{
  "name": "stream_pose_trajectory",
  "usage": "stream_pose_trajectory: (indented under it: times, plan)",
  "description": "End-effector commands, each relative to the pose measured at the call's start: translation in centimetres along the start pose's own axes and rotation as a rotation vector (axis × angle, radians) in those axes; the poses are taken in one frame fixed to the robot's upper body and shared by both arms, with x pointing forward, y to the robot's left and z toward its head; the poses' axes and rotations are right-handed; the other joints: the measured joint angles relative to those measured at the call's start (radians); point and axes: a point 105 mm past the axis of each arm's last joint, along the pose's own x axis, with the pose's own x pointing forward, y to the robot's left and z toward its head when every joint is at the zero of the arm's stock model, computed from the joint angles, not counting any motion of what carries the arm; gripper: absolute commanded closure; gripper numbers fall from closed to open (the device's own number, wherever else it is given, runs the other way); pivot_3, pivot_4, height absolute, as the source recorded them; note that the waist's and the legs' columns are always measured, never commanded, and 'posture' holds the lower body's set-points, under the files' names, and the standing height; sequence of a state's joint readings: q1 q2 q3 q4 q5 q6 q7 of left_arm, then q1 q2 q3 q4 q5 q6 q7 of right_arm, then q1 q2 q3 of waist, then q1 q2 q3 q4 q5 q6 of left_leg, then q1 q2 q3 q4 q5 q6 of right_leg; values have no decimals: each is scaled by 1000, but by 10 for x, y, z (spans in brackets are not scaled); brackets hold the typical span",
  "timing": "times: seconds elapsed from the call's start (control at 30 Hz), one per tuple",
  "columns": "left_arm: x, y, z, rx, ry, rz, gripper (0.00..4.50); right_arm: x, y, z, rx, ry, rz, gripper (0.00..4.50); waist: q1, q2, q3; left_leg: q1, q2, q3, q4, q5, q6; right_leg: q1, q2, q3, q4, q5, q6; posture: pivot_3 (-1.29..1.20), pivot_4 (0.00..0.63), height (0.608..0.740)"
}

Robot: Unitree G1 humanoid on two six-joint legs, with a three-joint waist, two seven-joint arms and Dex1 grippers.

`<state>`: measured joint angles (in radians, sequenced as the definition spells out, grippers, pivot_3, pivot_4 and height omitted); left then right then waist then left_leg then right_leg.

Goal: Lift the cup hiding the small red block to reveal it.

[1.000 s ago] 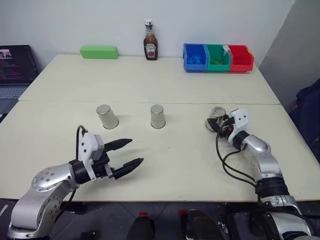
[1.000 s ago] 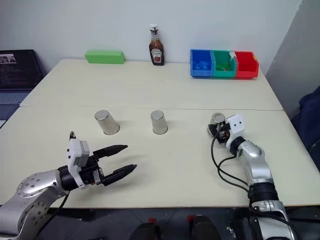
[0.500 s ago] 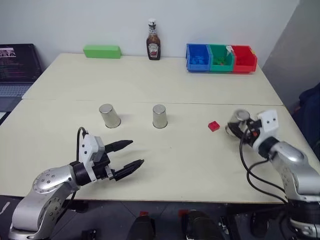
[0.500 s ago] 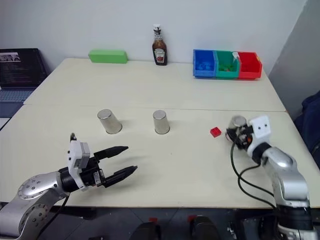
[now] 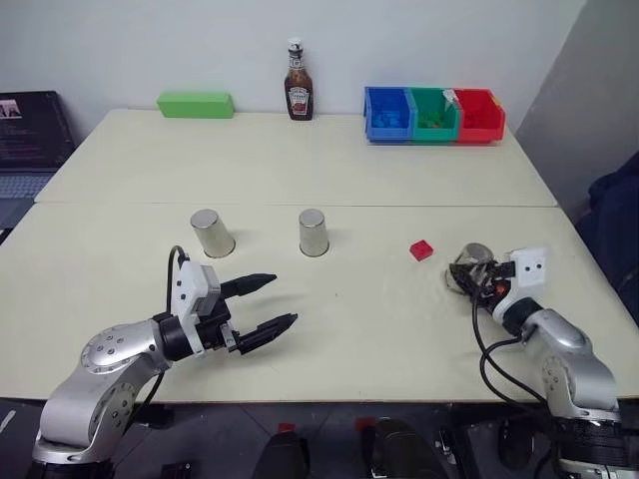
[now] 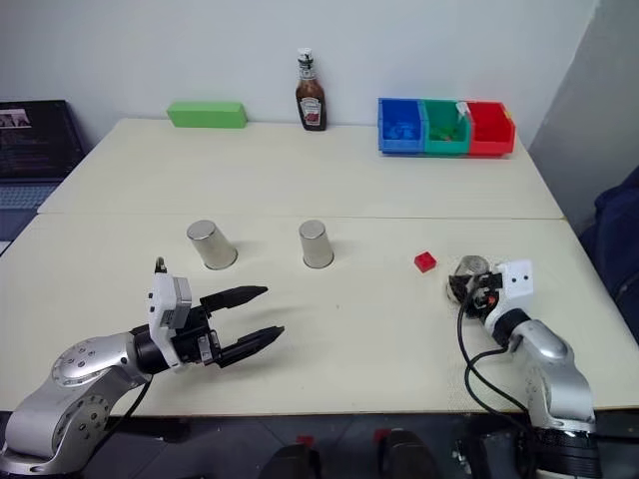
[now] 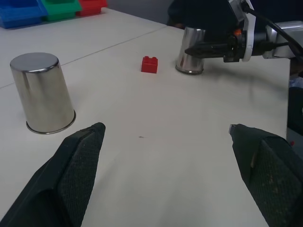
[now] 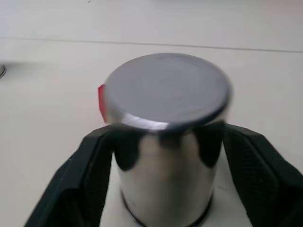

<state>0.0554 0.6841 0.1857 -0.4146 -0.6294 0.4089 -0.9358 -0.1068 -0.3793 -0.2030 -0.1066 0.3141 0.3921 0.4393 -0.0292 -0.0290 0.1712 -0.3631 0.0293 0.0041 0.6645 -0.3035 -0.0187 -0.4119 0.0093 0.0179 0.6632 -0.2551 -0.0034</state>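
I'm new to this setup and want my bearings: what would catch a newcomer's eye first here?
The tiny bright red studded plastic block lies uncovered on the cream table, just left of a shiny steel cup standing upside down between the right end effector's open fingers. Two more inverted steel cups stand mid-table, and the left end effector hovers open near the front edge.

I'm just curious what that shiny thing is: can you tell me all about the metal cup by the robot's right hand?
The cup is a plain, shiny steel tumbler, slightly tapered, standing upside down on the pale table. The right gripper's black fingers flank it, spread apart from its sides. The small red block lies uncovered just beside it.
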Motion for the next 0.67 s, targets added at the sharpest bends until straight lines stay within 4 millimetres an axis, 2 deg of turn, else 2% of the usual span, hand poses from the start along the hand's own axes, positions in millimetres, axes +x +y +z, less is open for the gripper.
stream_pose_trajectory:
  times: [0.03,0.2,0.33,0.5,0.67]
  plan:
    - [-2,0,6,31,-10,1,0,-6,-6,8,-45,-39,-9,42,0,0,0,0,0,0,0,0,0,0,0,0,0,0,0,0,150,740]
    - [-5,-1,5,22,-5,14,0,-21,-12,19,-87,-57,23,42,0,0,0,0,-1,0,0,0,0,0,-1,0,0,0,0,0,150,740]
    - [-7,1,4,11,-4,38,0,-35,5,23,-119,-40,136,42,1,0,0,0,0,-1,0,0,0,0,-1,-1,1,0,0,0,150,740]
    - [-16,13,0,-26,25,199,0,-59,36,29,-116,-11,262,42,-1,0,0,1,0,0,0,0,0,0,-1,-1,1,0,0,0,150,740]
    - [-22,3,-7,-33,40,309,0,-70,57,26,-48,-23,248,42,-1,0,0,0,1,-1,0,0,0,1,-1,-1,0,0,0,0,150,740]
